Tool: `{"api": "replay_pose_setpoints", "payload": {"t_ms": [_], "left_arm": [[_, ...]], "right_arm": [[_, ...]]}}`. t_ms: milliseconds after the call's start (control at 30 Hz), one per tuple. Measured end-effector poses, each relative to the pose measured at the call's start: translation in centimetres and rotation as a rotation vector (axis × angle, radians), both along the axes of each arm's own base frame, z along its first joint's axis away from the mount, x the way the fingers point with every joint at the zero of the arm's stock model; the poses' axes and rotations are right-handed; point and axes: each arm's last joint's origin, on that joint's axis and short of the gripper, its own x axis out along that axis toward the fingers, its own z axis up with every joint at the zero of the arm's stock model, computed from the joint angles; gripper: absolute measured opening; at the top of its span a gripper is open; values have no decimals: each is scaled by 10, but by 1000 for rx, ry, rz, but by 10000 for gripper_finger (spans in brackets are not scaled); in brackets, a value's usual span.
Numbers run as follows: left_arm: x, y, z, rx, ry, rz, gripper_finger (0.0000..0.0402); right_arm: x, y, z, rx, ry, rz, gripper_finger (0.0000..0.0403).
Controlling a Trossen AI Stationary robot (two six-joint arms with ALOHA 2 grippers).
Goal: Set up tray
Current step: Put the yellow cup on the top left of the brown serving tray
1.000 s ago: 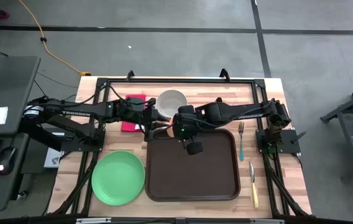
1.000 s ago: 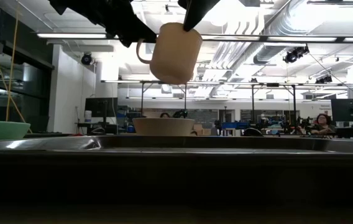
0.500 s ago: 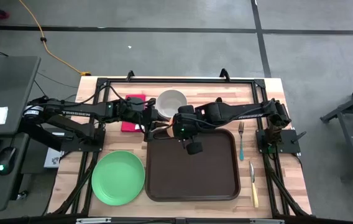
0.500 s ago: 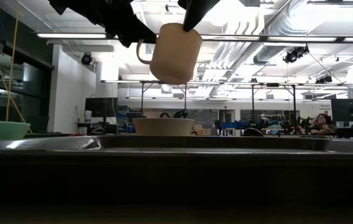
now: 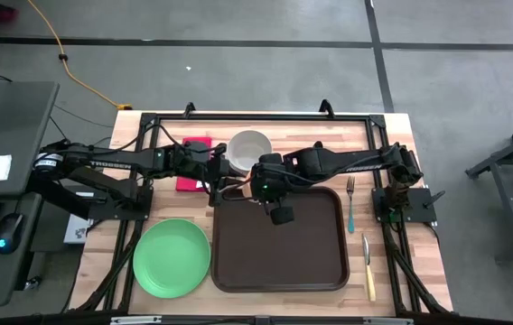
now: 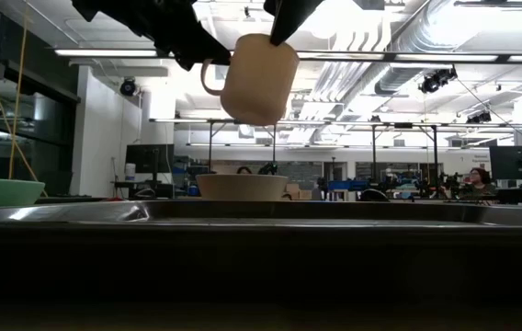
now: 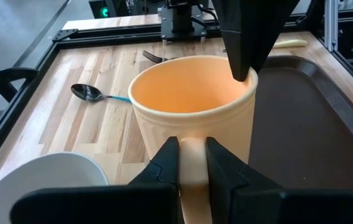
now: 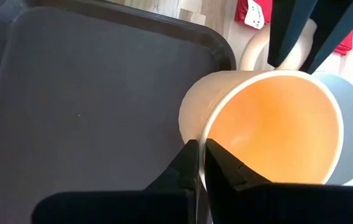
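Two grippers, left [image 7: 192, 163] and right [image 8: 200, 163], are clamped on a mug [image 6: 259, 78] held above the tray's [image 5: 306, 262] far-left corner.

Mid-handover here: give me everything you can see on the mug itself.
The mug is cream outside, glossy orange-tinted inside, ceramic-looking, empty and upright. It hangs in the air above the tray, near its corner beside the white bowl, touching no surface. The left tool is closed on its loop handle; the right tool pinches the rim opposite, one finger inside and one outside.
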Motion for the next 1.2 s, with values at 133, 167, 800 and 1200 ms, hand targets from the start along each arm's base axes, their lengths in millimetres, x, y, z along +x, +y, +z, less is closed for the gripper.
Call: {"api": "replay_pose_setpoints", "payload": {"t_ms": [133,167,800,1200], "left_arm": [[-1,0,-2,1,26,2,72],[-2,0,-4,1,44,2,73],[-7,-1,-12,-13,140,-11,72],[-12,-3,-30,-49,194,-15,76]], "right_arm": [[0,0,0,0,2,0,1],[0,0,0,-1,3,0,1],[-3,-1,-1,-33,27,-6,1],[-7,-4,-3,-54,73,-42,1]]}}
